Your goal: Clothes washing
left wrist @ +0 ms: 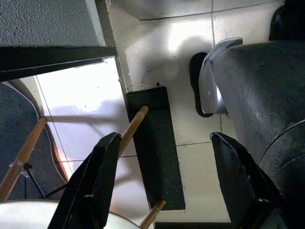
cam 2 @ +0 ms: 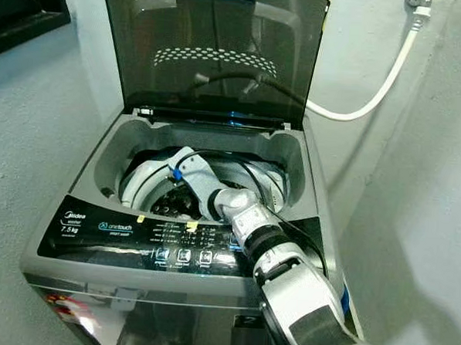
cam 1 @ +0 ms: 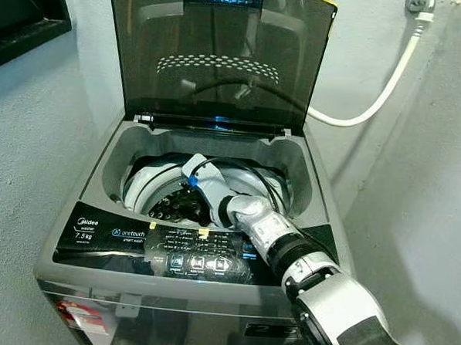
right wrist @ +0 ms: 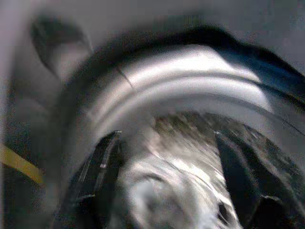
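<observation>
Silver and close to the lens, the right arm (cam 1: 288, 249) reaches over the control panel (cam 1: 172, 251) and down into the drum (cam 1: 156, 186) of the top-loading washing machine (cam 1: 79, 257), whose lid (cam 1: 219, 56) stands upright against the wall. Its wrist picture is badly blurred: the right gripper (right wrist: 167, 181) has its two black fingers spread wide over the drum's pale rim. Dark clothes (cam 1: 174, 208) lie low in the drum, but their lie relative to the jaws is unclear. Elsewhere, the left gripper (left wrist: 167, 181) hangs idle, fingers parted, above tiled floor (left wrist: 190, 28).
</observation>
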`<state>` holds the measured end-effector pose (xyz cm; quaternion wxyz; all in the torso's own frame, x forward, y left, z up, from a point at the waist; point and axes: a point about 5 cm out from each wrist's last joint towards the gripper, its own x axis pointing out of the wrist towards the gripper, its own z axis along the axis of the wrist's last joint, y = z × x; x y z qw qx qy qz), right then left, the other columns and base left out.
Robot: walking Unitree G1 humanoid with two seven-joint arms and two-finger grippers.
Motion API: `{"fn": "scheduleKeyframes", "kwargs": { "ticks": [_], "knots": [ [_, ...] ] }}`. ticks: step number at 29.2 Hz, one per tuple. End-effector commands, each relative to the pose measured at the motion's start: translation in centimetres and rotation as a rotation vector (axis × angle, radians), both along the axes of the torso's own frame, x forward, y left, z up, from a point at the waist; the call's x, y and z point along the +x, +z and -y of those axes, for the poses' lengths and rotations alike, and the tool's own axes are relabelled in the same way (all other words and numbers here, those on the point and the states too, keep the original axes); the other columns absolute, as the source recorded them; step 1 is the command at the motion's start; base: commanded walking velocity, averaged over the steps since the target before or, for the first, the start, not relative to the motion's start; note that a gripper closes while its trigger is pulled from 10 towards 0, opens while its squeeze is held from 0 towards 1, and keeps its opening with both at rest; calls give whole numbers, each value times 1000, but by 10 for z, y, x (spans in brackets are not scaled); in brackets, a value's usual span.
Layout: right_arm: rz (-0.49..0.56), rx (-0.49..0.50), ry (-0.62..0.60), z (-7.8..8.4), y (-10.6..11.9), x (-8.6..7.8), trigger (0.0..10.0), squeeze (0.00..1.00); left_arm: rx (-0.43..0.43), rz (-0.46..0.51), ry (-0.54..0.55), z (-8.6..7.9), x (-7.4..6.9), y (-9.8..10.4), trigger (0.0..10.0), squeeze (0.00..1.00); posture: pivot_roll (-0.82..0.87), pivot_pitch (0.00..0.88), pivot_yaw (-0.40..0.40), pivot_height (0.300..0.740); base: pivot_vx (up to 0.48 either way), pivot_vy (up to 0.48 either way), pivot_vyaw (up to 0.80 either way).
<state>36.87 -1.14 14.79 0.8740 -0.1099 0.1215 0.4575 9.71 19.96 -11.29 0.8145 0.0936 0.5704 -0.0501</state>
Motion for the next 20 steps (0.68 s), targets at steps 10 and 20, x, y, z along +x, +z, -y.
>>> {"fn": "scheduleKeyframes", "kwargs": {
  "ticks": [10,20],
  "knots": [
    [-67,668,356,34,42,-19,10000,0,-49,-31,-29,14,-16,-5,10000,0,-3,0,-61,740,0,0,0],
    [-58,883,513,69,60,-37,10000,0,-45,-48,-53,18,-21,-6,10000,0,-15,0,-45,740,-190,0,0]
  ]
}}
